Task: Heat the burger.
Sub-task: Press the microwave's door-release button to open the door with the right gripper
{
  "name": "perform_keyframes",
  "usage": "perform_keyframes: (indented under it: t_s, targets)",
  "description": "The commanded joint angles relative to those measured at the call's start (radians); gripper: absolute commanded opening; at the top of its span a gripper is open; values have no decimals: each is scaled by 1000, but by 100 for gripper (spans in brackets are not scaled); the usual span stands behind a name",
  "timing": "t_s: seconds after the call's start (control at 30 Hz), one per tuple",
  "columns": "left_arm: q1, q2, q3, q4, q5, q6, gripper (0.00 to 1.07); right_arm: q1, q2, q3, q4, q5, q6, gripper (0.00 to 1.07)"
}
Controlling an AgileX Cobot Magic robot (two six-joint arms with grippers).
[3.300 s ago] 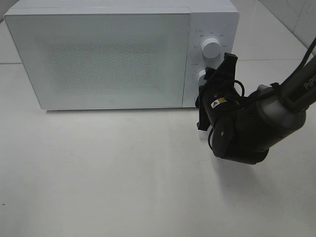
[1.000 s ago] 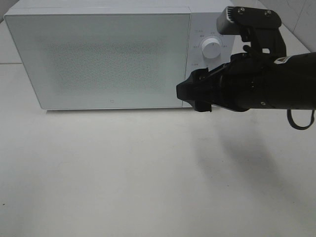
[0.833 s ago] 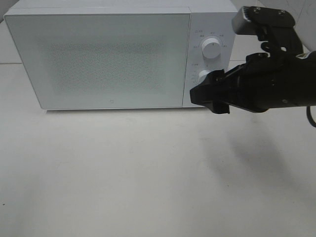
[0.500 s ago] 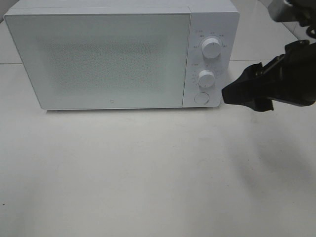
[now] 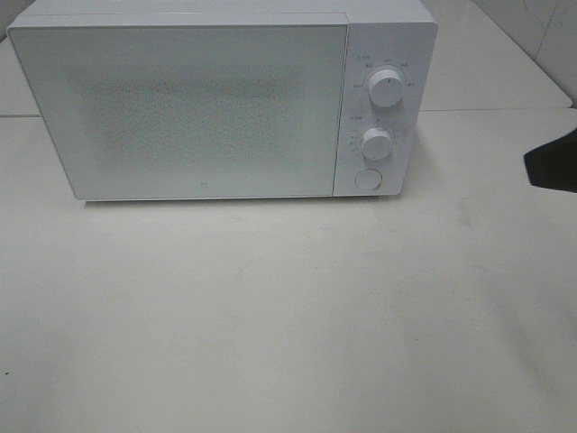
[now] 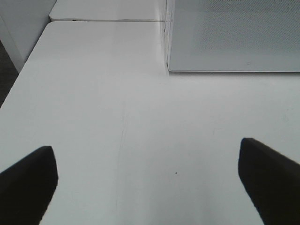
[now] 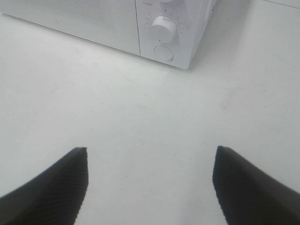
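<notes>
Microwave [image 5: 221, 99] shut — right end effector [image 5: 552, 163] well apart.

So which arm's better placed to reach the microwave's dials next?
Likely right: its open fingers face the lower dial and round button at the microwave's right end; the left fingers face the door's far corner.

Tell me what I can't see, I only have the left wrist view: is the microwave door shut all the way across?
Observer: Yes. In the exterior high view the microwave door lies flush against the control panel, with no gap showing.
Operator: And where is the right gripper?
Observer: The right gripper hangs over the table off the microwave's right front corner, fingers apart with nothing between them.
</notes>
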Motion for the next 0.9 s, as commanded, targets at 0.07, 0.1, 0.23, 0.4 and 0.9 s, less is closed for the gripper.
perform_keyframes:
  t_s: [0.07,0.1,0.23,0.4,0.9]
  targets:
    - [-6,-24,3,-6,-8,-4,98,-5,-194,33,-54,88,33,74]
    - [-6,-24,3,-6,-8,-4,98,-5,-194,33,-54,88,33,74]
    - [-6,-24,3,-6,-8,-4,98,-85,-380,61,-53,162,36,74]
    - [-6,-24,3,-6,-8,-4,98,-169,-524,67,-53,246,29,74]
    - [-6,-23,3,-5,-8,-4,98,-272,-800,156,-95,400,30,74]
